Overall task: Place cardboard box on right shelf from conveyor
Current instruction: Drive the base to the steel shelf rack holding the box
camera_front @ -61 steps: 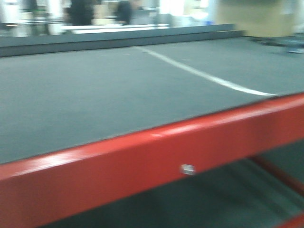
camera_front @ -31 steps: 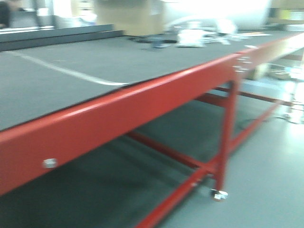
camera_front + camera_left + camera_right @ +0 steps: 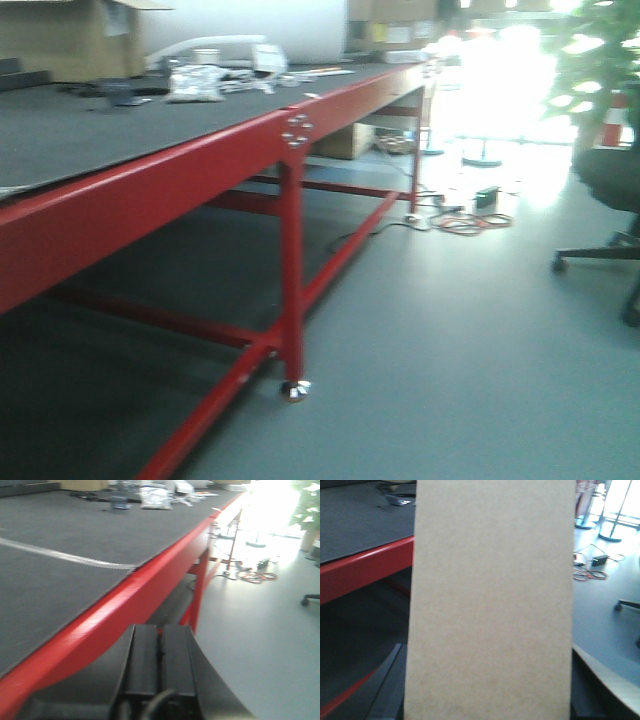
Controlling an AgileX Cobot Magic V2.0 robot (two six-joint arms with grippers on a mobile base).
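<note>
The cardboard box [image 3: 492, 595], plain tan and upright, fills the middle of the right wrist view. My right gripper [image 3: 487, 697] is shut on it, with a dark finger showing at each side of the box; the tips are hidden behind it. The conveyor [image 3: 100, 130], a dark grey belt with a glossy red front edge [image 3: 150, 190], runs along the left of the front view and lies to the left in both wrist views. My left gripper [image 3: 161, 632] is shut with nothing in it, low beside the red edge [image 3: 125, 600]. The right shelf is out of view.
A red frame leg with a caster [image 3: 292, 290] stands on the grey floor. Loose clutter [image 3: 200, 80] and a big carton [image 3: 70, 40] sit at the belt's far end. Cables [image 3: 470, 220] lie on the floor, and an office chair [image 3: 610, 190] is at the right.
The front view has swung to the right: the conveyor has slid to the left of the frame, and the floor, cables and chair have come into view.
</note>
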